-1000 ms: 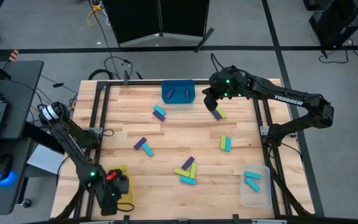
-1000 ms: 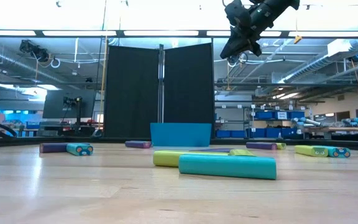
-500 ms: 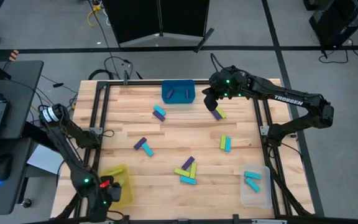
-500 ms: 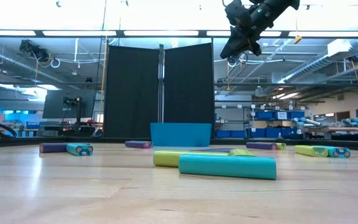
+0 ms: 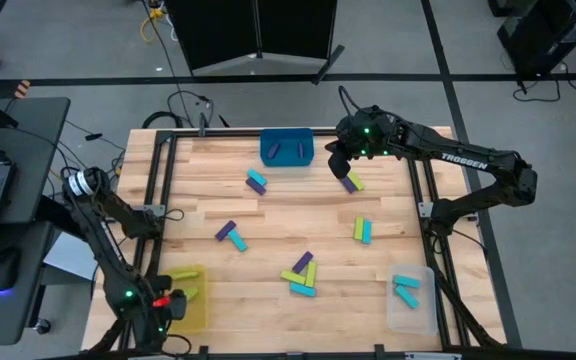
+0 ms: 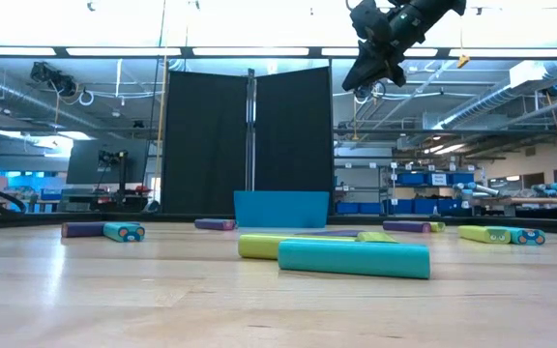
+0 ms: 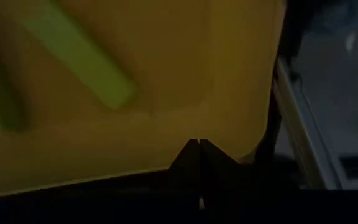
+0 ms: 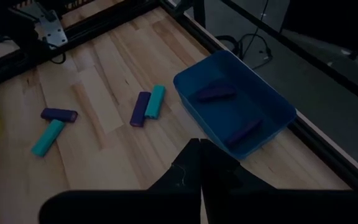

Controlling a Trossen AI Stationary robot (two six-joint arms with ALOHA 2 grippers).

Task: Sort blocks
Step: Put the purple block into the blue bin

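The wooden table (image 5: 278, 215) carries three bins and loose blocks. The blue bin (image 5: 287, 147) stands at the far edge. Near it lie a purple and cyan pair (image 5: 256, 181) and a purple and green pair (image 5: 352, 182). Well apart from the blue bin, at the near edge, stand the yellow bin (image 5: 190, 296) and the clear bin (image 5: 410, 300).

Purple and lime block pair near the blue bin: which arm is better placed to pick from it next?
Right. The right claw hangs shut just beside that pair, while the left claw sits shut at the yellow bin in the opposite corner.
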